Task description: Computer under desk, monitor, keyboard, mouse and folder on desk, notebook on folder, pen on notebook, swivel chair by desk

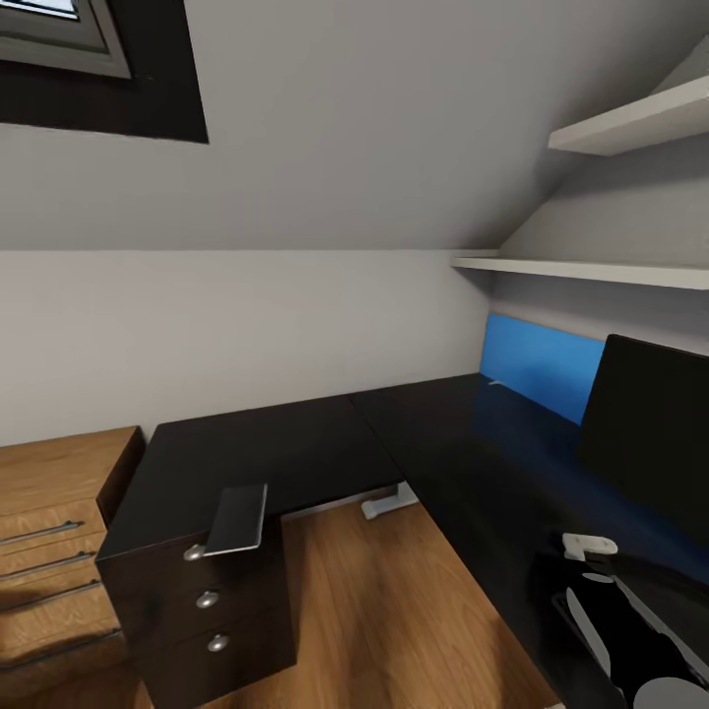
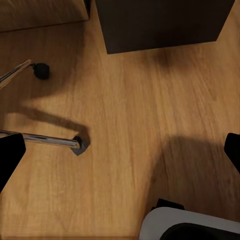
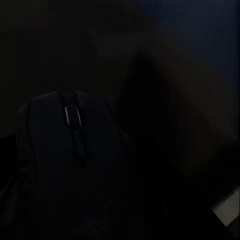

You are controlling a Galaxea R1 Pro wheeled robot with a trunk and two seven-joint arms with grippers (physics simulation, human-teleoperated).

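Where visible, mouse (image 3: 75, 165) on desk (image 1: 295, 443).

The L-shaped glossy black tabletop (image 1: 325, 443) runs from a black drawer unit with 3 round silver knobs (image 1: 207, 599) at the near left to the far corner, then along the right wall. A wide flat black monitor (image 1: 645, 433) stands upright on the right part of it, in front of a blue panel. A small black rounded mouse (image 3: 70, 150) with a pale scroll wheel lies on the dark tabletop surface. In the left wrist view, 2 chrome legs of the swivel chair base (image 2: 47, 141), each ending in a dark castor, rest on the wood floor near the drawer unit.
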